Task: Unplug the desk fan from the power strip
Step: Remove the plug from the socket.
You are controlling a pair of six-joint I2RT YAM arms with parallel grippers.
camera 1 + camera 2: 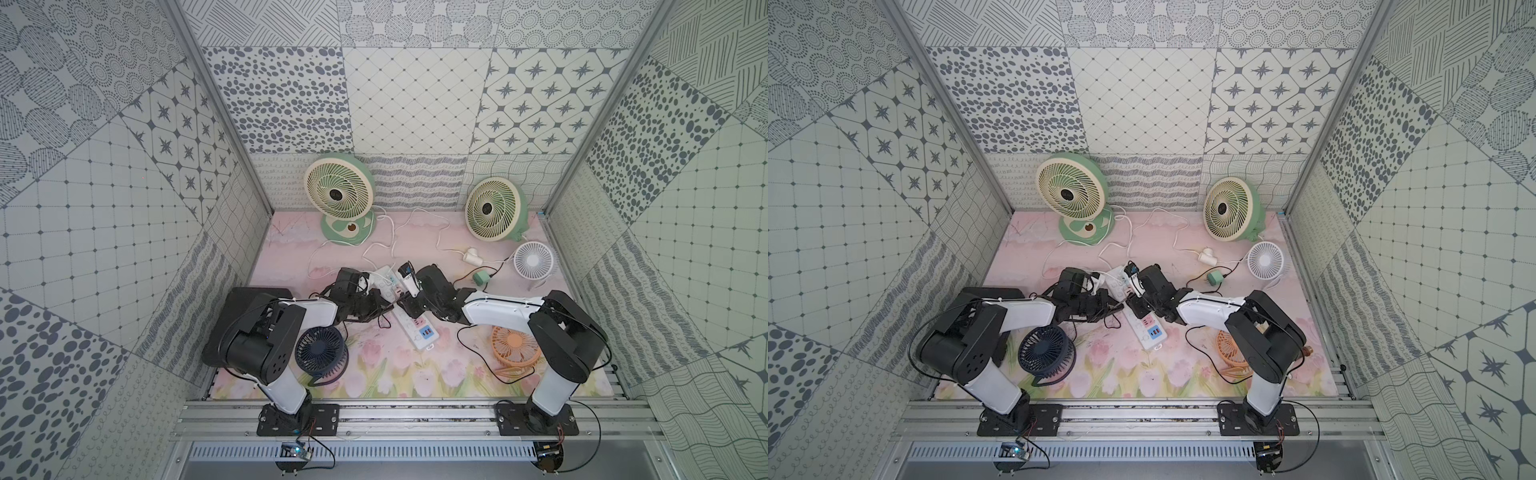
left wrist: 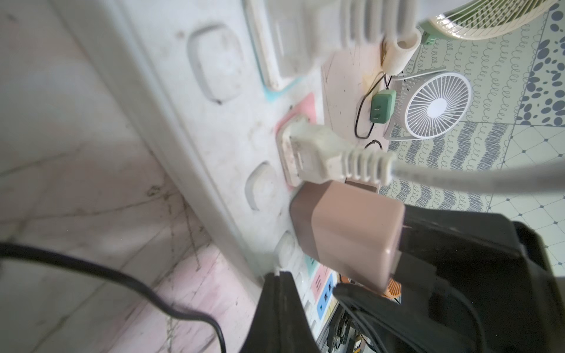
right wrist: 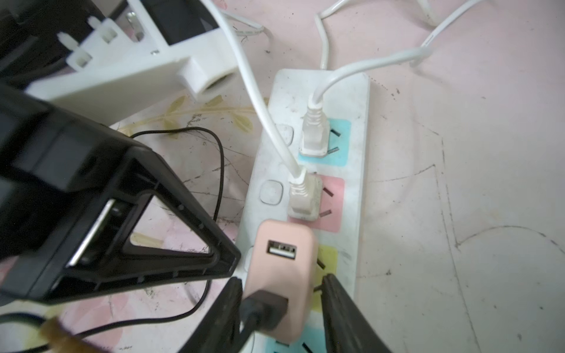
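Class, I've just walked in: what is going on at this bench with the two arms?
Both arms meet over the power strip. The right pincer straddles the pink adapter on the yellow socket, a black cable plugged into it; whether it grips yet is unclear. The left pincer, shut, sits at the strip's edge beside that adapter. White plugs fill the blue socket and the pink socket.

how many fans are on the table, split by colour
green fans: 2
white fan: 1
navy fan: 1
orange fan: 1
total: 5
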